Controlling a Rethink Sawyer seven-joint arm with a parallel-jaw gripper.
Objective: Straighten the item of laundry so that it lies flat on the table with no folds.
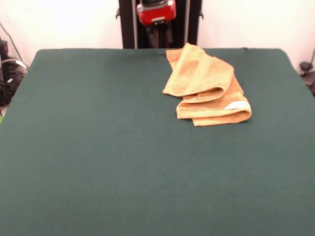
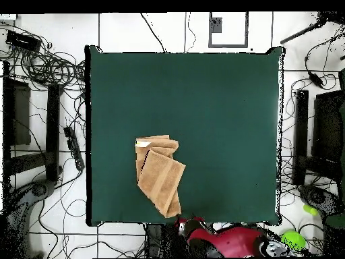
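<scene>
The orange-tan towel point(image 1: 206, 86) lies crumpled and folded over itself on the far right part of the green table point(image 1: 98, 147), near the robot's side. Its small white label point(image 1: 238, 104) shows on the lower fold at the right. In the overhead view the towel point(image 2: 160, 174) sits near the table's bottom edge point(image 2: 222, 135), with one corner reaching almost to that edge. The red arm point(image 2: 229, 239) is drawn back beyond the table edge by the pedestal. I cannot clearly make out the gripper in the overhead view.
The red robot arm and a black stand are behind the table's far edge. Cables point(image 2: 47, 67) and dark stands point(image 2: 300, 135) lie on the floor around the table. A green object point(image 2: 293, 238) lies on the floor beside the robot.
</scene>
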